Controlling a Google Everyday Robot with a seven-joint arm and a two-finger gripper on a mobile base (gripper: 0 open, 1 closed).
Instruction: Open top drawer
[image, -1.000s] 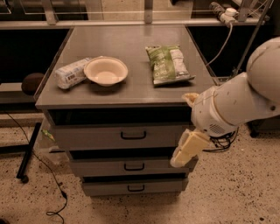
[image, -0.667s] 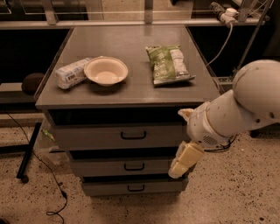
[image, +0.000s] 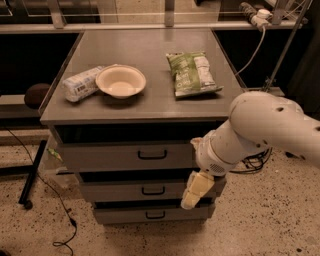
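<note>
Grey, wide top drawer (image: 110, 157) with black loop handle (image: 152, 155), under the desk's (image: 150, 107) front edge.
My cream gripper (image: 195, 191) hangs below the front right corner; it is fully open.

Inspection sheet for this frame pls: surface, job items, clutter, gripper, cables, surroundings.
Surface: grey cabinet top, holds three items.
Job's things: wide grey top drawer, front looks shut; black loop handle untouched.
Clutter: white paper bowl beside labelled plastic bottle lying on its side; green snack bag apart, further right.
Gripper: cream gripper hangs at the middle drawer right end, below and right of the handle.
Cables: white cable from power strip; black cable on floor.
Surroundings: speckled floor.
</note>
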